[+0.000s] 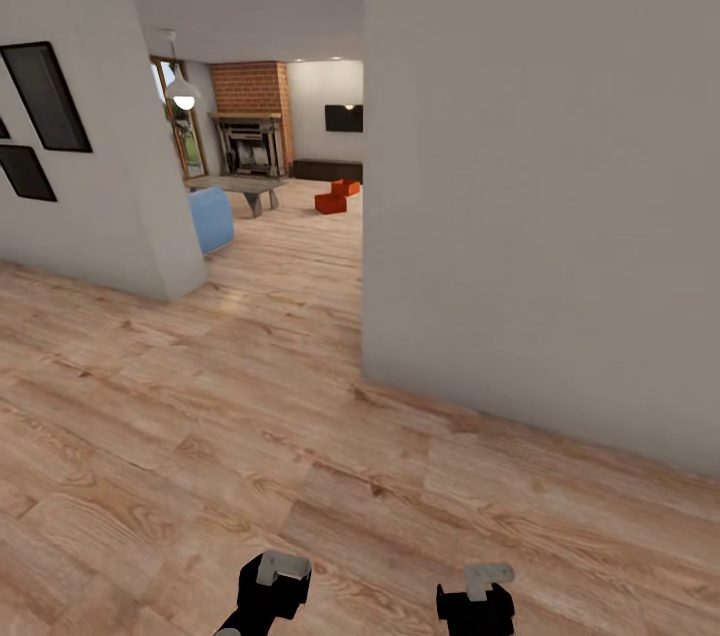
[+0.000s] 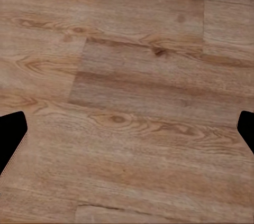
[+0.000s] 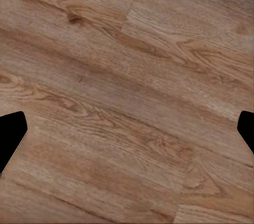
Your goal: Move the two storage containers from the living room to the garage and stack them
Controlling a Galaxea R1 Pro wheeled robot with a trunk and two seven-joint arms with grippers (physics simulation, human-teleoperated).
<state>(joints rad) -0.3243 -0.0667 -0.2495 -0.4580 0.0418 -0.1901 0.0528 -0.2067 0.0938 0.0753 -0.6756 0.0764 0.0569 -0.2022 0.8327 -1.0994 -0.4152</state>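
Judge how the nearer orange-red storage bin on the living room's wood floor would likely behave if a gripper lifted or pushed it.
The nearer orange-red rectangular storage bin looks boxy and flat-sided, so it probably stays stiff and won't roll. It sits low and wide, so tipping seems unlikely. Pushed, it would likely slide across the smooth light wood-plank floor. It is too distant to judge its weight.

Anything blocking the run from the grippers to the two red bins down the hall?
Nothing visible. The two storage containers sit on the wood floor beyond the opening; planks between look bare. The grey wall flanks the right, the blue sofa the left. Both grippers open, empty.
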